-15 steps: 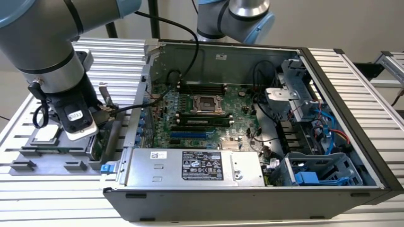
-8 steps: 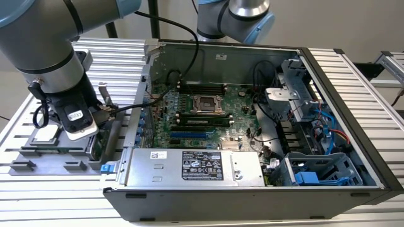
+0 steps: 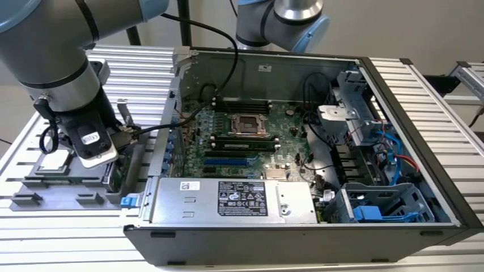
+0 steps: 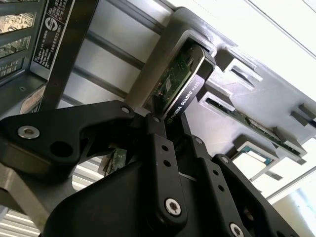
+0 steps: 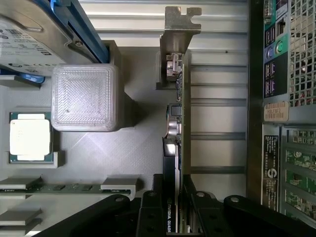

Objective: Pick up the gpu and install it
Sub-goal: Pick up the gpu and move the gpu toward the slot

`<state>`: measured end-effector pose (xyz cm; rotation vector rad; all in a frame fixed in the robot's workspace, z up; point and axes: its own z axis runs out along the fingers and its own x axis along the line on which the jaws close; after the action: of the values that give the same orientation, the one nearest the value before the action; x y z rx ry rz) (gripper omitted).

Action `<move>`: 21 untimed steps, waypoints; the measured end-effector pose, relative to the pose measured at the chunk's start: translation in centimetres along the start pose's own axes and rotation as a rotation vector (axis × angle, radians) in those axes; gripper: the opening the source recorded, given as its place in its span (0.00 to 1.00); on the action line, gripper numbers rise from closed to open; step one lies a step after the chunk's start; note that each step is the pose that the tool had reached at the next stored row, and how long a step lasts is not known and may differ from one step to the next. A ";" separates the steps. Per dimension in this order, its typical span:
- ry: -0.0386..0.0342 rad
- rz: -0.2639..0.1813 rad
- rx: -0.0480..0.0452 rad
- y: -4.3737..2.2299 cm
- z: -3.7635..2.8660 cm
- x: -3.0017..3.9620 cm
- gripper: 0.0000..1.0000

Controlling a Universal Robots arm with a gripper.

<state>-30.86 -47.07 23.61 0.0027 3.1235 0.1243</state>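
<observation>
Fingers (image 5: 152, 217) of the gripper (image 5: 175, 210) sit narrow, one against each face of the gpu (image 5: 174, 123), clamping the card near its middle. The gpu stands on its long edge in a slot of the grey parts holder (image 5: 143, 148), at the holder's side nearest the open computer case (image 3: 302, 238). Its silver end bracket (image 5: 180, 19) is at one end of the card. In the second wrist view the black shroud of the gpu (image 4: 180, 81) rises out of the holder's slot between the two black fingers of the gripper (image 4: 170, 123). Elsewhere in the holder lie a processor chip (image 5: 29, 137) in a square pocket, a narrow green memory stick (image 5: 64, 187) in a groove near the chip, a translucent white block (image 5: 85, 97) and a silver hard drive (image 5: 29, 34) in a blue frame. In the exterior view the arm reaches down onto the holder (image 3: 45, 192), which lies on the ribbed metal table (image 3: 76, 238) just beside the case
</observation>
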 end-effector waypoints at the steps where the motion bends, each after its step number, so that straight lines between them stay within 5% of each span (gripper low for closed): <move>1: 0.0002 -0.002 0.0000 0.00 0.00 0.01 0.00; 8: 0.0009 -0.012 -0.0003 0.00 -0.07 0.03 0.00; 21: 0.0026 -0.032 -0.0005 0.12 -1.57 -0.01 0.00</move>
<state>-30.87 -47.07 25.18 -0.0467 3.1244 0.1247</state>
